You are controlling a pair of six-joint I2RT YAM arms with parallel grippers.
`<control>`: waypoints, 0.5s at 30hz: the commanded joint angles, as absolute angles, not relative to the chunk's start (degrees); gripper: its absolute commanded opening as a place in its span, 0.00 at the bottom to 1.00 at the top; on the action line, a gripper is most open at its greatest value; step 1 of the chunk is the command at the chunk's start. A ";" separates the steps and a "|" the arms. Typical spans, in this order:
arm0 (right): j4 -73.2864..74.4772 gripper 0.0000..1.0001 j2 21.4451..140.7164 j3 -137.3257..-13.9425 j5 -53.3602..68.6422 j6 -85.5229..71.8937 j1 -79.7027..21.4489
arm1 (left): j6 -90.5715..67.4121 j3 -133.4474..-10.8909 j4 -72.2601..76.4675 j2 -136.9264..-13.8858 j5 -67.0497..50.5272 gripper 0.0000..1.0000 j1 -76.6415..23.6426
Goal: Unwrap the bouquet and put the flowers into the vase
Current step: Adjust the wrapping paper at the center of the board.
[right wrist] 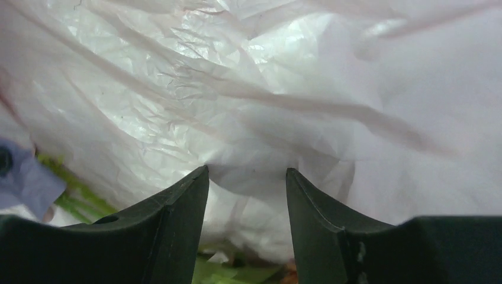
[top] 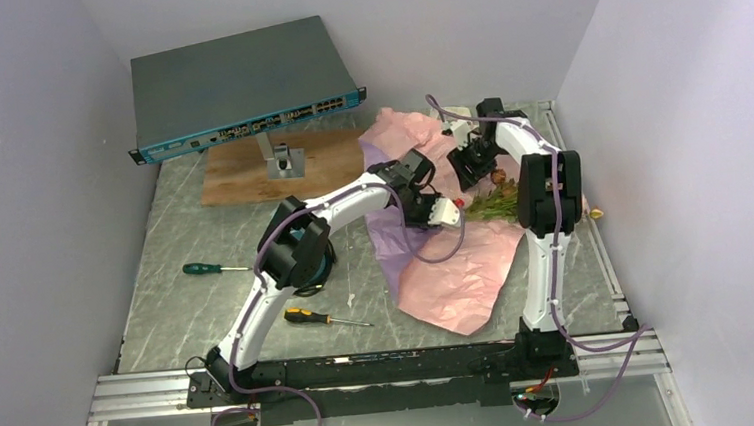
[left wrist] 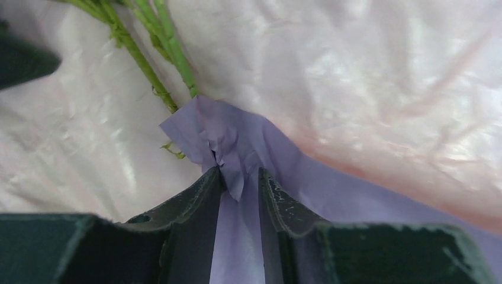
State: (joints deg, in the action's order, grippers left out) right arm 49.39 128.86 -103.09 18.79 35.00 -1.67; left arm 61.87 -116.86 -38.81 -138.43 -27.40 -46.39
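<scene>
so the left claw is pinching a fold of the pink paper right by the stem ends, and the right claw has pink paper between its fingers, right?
One thing is off: the fold between the left claw's fingers is the purple paper, not pink, as the left wrist view shows. It does lie right by the green stem ends. The right claw does have pink paper between its fingers.

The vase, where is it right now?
In the top view, the vase is left of the pink paper, mostly hidden behind the left arm's elbow, above the yellow screwdriver.
</scene>
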 commanded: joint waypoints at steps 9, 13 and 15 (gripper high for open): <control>51.79 0.57 129.25 -102.73 24.38 38.14 -7.05 | 49.56 -105.80 -36.24 -131.36 -35.16 0.35 -53.04; 54.08 0.58 126.67 -104.70 25.94 37.01 -6.98 | 47.17 -107.51 -35.38 -131.65 -34.15 0.36 -51.32; 54.27 0.59 124.33 -105.57 26.06 36.03 -6.74 | 46.03 -107.68 -34.56 -130.82 -33.58 0.40 -50.30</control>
